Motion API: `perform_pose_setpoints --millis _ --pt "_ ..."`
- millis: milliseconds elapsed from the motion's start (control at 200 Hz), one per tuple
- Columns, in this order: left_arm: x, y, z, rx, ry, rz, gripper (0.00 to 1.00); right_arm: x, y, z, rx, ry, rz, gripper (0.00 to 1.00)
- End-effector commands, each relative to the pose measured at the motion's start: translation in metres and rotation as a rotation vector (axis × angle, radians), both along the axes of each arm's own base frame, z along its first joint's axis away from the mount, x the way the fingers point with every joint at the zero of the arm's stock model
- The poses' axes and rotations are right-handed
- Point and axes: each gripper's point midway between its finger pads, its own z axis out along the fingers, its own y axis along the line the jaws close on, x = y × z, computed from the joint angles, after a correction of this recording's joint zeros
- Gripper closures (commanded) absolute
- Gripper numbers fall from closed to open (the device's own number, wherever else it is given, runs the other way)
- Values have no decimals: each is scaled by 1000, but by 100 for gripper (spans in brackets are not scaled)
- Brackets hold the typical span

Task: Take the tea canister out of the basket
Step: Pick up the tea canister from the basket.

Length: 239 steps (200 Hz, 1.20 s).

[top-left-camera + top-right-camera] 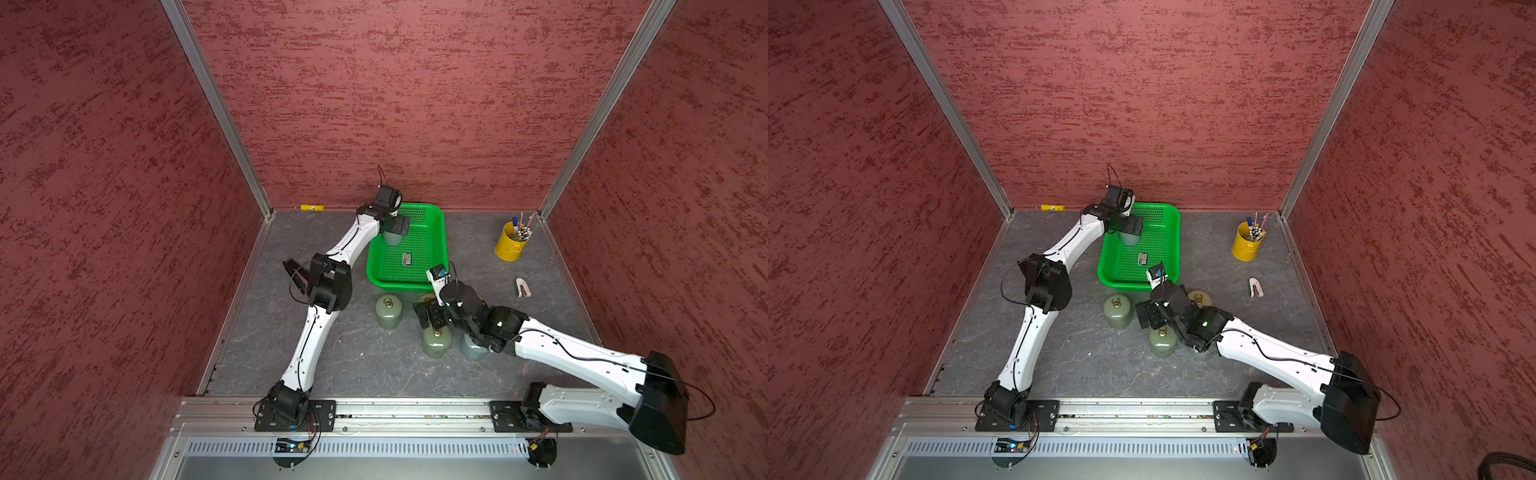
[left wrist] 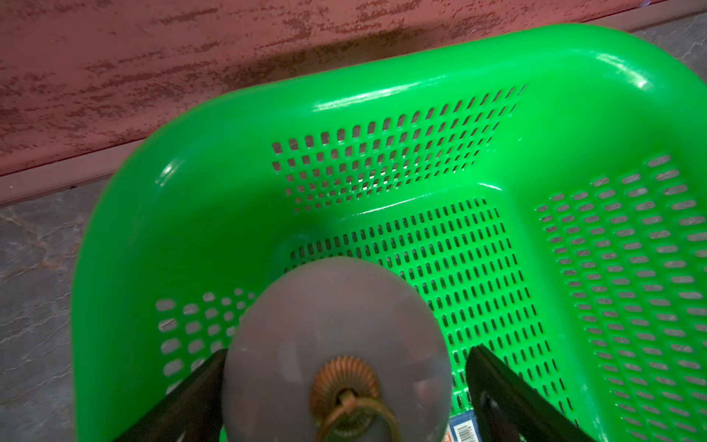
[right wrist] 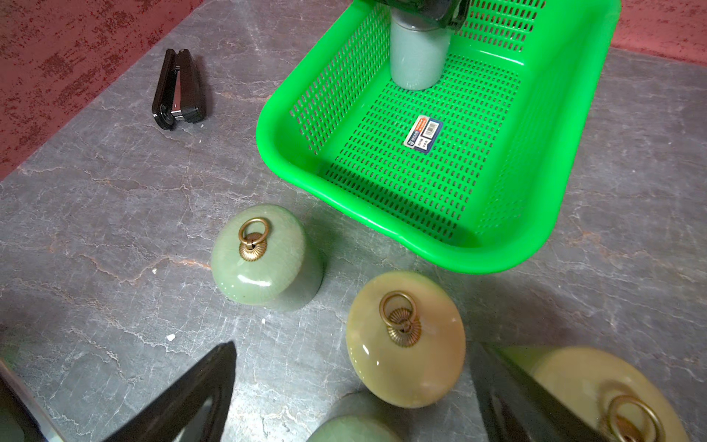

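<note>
Left gripper (image 2: 346, 353) astride tea canister (image 3: 415, 57), arm (image 1: 353, 241) outstretched

In both top views the left tool (image 1: 397, 227) covers the top of the tea canister (image 1: 392, 239); only its lower wall shows. In the left wrist view the canister's lid (image 2: 336, 344) sits between the tool's fingers (image 2: 509, 390), runs off the picture's edge and hides the body, so contact there cannot be told. The label (image 1: 407, 259) just ahead of that tool is too small to read. Behind the right tool (image 1: 427, 316) the arm hides most of a grey-green jar (image 1: 473, 352). A yellow jar (image 3: 574, 379) beside that tool is cut off.
</note>
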Motion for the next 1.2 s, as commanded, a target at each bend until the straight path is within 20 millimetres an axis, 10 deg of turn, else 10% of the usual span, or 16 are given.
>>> perform_pose_setpoints --millis 0,656,917,1192 --pt "-2 4 -22 52 34 3 5 4 5 6 24 -10 9 1" --pt "-5 7 -36 128 40 -8 20 8 7 5 11 -5 13 1" --pt "-10 -4 -1 63 -14 -14 58 9 5 11 25 -25 2 1" --pt "-22 -3 68 -6 -136 -6 63 14 -4 37 66 -98 -42 2"
